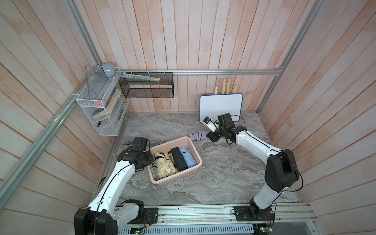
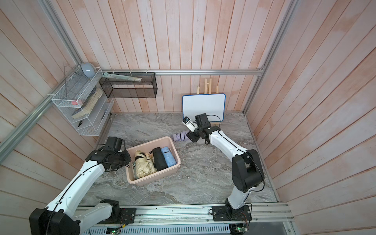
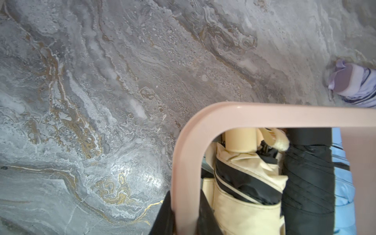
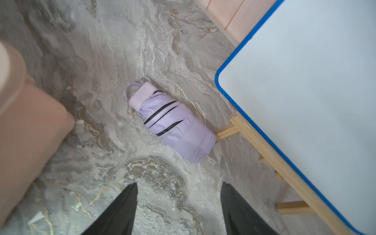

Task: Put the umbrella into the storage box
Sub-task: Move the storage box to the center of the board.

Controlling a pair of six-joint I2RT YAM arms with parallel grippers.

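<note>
Table (image 1: 223, 177): grey marble-look slab with gold veins, flat and hard. It carries everything I'm working with.
Storage box (image 1: 177, 177): pale pink plastic tub with rounded corners and a thick, smooth rim, sitting on the left half of the table.
Whiteboard (image 4: 305, 91): glossy and blue-edged, on a bare wooden easel (image 4: 264, 146) at the back right.
Stored umbrellas (image 1: 173, 160): cream, black and light blue folded ones lie side by side in the box.
Lilac umbrella (image 4: 173, 122): a stubby roll of soft pleated fabric with dark stripes and a wrist loop at the handle. It lies on the table just past the box's far right corner, outside it.
Axis: it runs roughly across the table, handle end toward the box and canopy end toward the easel foot.
Right claw (image 4: 179, 184): released, nothing between its jaws. The umbrella lies ahead of it and below, so I judge this the nearer arm.
Left claw (image 3: 184, 207): clenched on the box's rim, a finger on each side.
</note>
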